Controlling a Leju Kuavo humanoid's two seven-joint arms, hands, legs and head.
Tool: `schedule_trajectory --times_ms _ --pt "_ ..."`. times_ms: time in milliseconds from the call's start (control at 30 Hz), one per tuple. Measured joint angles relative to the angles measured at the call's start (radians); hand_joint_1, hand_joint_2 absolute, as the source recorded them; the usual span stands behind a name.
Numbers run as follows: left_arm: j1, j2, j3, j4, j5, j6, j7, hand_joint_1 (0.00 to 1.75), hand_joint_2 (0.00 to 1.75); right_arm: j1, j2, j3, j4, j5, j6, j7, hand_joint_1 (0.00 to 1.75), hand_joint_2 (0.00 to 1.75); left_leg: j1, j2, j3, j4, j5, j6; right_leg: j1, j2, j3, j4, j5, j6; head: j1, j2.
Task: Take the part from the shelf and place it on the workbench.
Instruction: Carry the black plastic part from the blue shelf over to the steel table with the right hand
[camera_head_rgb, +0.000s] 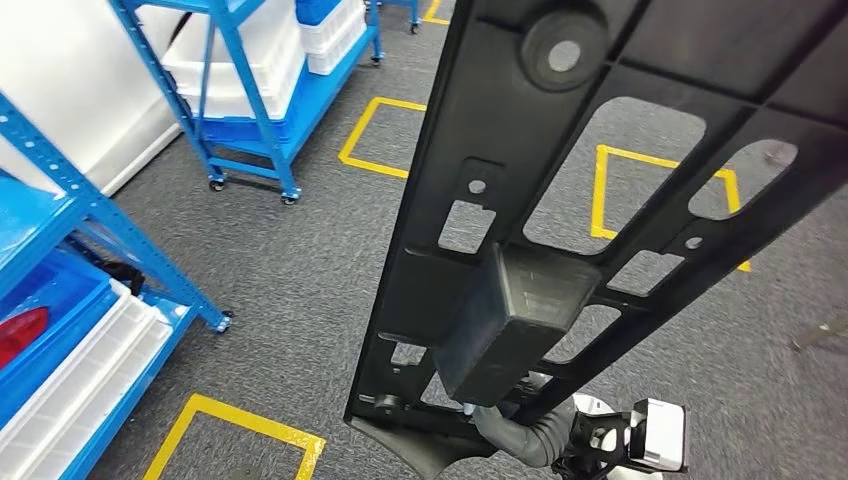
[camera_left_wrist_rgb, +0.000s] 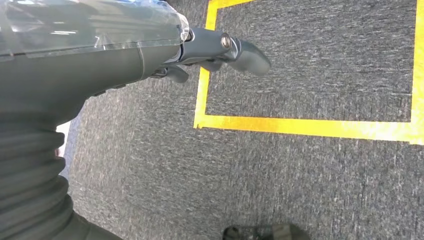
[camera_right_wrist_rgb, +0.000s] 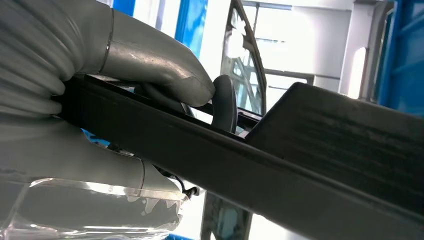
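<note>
A long black plastic part (camera_head_rgb: 560, 190) with cut-outs and a boxy block on it rises close in front of the head view, slanting from bottom centre to top right. My right hand (camera_head_rgb: 520, 432) grips its lower end from below. In the right wrist view the grey thumb and fingers of my right hand (camera_right_wrist_rgb: 125, 100) clamp around a black bar of the part (camera_right_wrist_rgb: 310, 170). My left hand (camera_left_wrist_rgb: 220, 50) hangs over the grey carpet with nothing in it, thumb stretched out.
A blue shelf (camera_head_rgb: 70, 205) at the left holds white bins (camera_head_rgb: 95, 365) and a red item (camera_head_rgb: 20, 335). A wheeled blue rack (camera_head_rgb: 250, 110) stands further back. Yellow taped squares (camera_head_rgb: 245, 428) mark the grey carpet (camera_head_rgb: 290, 270).
</note>
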Motion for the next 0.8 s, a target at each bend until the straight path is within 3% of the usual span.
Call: schedule_trajectory --times_ms 33,67,133,200,267,300,333,400,467,533,567,600,633,700,767,800 --pt "0.003 0.003 0.005 0.0 0.005 0.0 -0.001 0.0 1.75 0.008 0.008 0.0 -0.001 0.006 0.004 0.0 1.75 1.75 0.0 -0.003 -0.023 0.039 -0.005 -0.001 0.001 0.015 0.001 0.001 0.0 0.0 0.0 0.0" --pt "0.006 0.007 0.01 0.0 0.01 0.0 -0.003 0.0 1.75 0.015 0.015 0.0 -0.002 0.013 0.007 0.0 1.75 1.75 0.0 -0.004 -0.029 0.039 0.011 -0.001 0.001 0.029 0.002 0.002 -0.001 0.0 0.0 0.0" --pt "0.01 0.014 0.018 0.0 0.016 0.0 -0.005 0.0 1.75 0.026 0.03 0.0 -0.008 0.024 0.012 -0.001 1.75 1.75 0.001 -0.019 0.011 -0.072 0.092 0.001 0.0 0.059 0.005 0.006 -0.004 0.004 0.0 0.0" --pt "0.011 0.018 0.025 0.0 0.019 0.0 -0.005 0.0 1.75 0.03 0.043 -0.001 -0.015 0.029 0.016 -0.002 1.75 1.75 0.005 -0.063 0.059 -0.196 0.146 0.005 0.0 0.082 0.001 0.016 -0.009 0.012 0.0 0.0" --pt "0.012 0.02 0.028 0.0 0.018 0.0 -0.004 0.0 1.75 0.032 0.052 -0.003 -0.021 0.031 0.019 -0.001 1.75 1.75 0.005 -0.084 0.073 -0.234 0.15 0.011 -0.001 0.102 -0.008 0.021 -0.008 0.024 0.0 0.0" --pt "0.012 0.02 0.029 0.0 0.017 0.0 -0.003 0.0 1.75 0.034 0.055 -0.004 -0.023 0.031 0.02 0.0 1.75 1.75 0.004 -0.074 0.074 -0.237 0.153 0.017 -0.002 0.111 -0.011 0.02 -0.006 0.031 0.0 0.0" --pt "0.012 0.02 0.029 0.0 0.015 0.0 -0.002 0.0 1.75 0.037 0.056 -0.006 -0.026 0.031 0.02 0.001 1.75 1.75 0.003 -0.063 0.076 -0.24 0.155 0.024 -0.003 0.107 -0.013 0.021 -0.006 0.037 0.0 0.0" --pt "0.01 0.02 0.029 0.0 0.012 -0.001 -0.001 0.0 1.75 0.039 0.057 -0.01 -0.029 0.032 0.021 0.004 1.75 1.75 0.004 -0.041 0.08 -0.247 0.16 0.037 -0.002 0.06 -0.032 0.062 -0.032 0.045 0.0 0.0" --pt "0.013 0.022 0.029 0.0 0.011 -0.002 -0.001 0.0 1.75 0.043 0.059 -0.014 -0.031 0.032 0.023 0.005 1.75 1.75 0.001 -0.017 0.081 -0.249 0.159 0.045 -0.002 0.006 -0.088 0.178 -0.093 0.051 0.0 0.0" --pt "0.015 0.023 0.03 0.0 0.007 -0.004 0.0 0.0 1.75 0.054 0.06 -0.016 -0.031 0.032 0.025 0.003 1.75 1.75 -0.004 0.01 0.081 -0.248 0.156 0.048 -0.007 -0.008 -0.146 0.293 -0.134 0.055 0.0 0.0" --pt "0.015 0.023 0.03 0.0 0.005 -0.006 0.001 0.0 1.75 0.062 0.06 -0.018 -0.031 0.032 0.026 0.001 1.75 1.75 -0.005 0.023 0.082 -0.248 0.154 0.048 -0.008 -0.01 -0.152 0.304 -0.129 0.056 0.0 0.0" --pt "0.015 0.023 0.03 0.0 0.002 -0.007 0.001 0.0 1.75 0.069 0.06 -0.02 -0.031 0.032 0.029 -0.001 1.75 1.75 -0.006 0.035 0.084 -0.248 0.152 0.047 -0.008 -0.014 -0.135 0.274 -0.106 0.054 0.0 0.0" --pt "0.015 0.022 0.03 0.0 0.0 -0.009 0.002 0.0 1.75 0.074 0.06 -0.021 -0.031 0.032 0.031 -0.003 1.75 1.75 -0.007 0.046 0.087 -0.248 0.15 0.046 -0.006 -0.023 -0.1 0.207 -0.073 0.05 0.0 0.0" --pt "0.015 0.021 0.029 0.0 -0.001 -0.01 0.002 0.0 1.75 0.079 0.061 -0.024 -0.031 0.034 0.035 -0.008 1.75 1.75 -0.01 0.067 0.094 -0.248 0.143 0.04 0.004 -0.063 -0.026 0.069 -0.028 0.036 0.0 0.0" --pt "0.014 0.021 0.029 0.0 -0.002 -0.01 0.003 0.0 1.75 0.084 0.064 -0.027 -0.033 0.039 0.037 -0.012 1.75 1.75 -0.011 0.085 0.099 -0.249 0.138 0.03 0.016 -0.08 0.001 0.016 -0.021 0.026 0.0 0.0" --pt "0.013 0.02 0.029 0.0 -0.002 -0.01 0.003 0.0 1.75 0.088 0.065 -0.028 -0.033 0.042 0.038 -0.013 1.75 1.75 -0.011 0.094 0.102 -0.251 0.137 0.025 0.018 -0.069 0.0 0.014 -0.019 0.022 0.0 0.0"
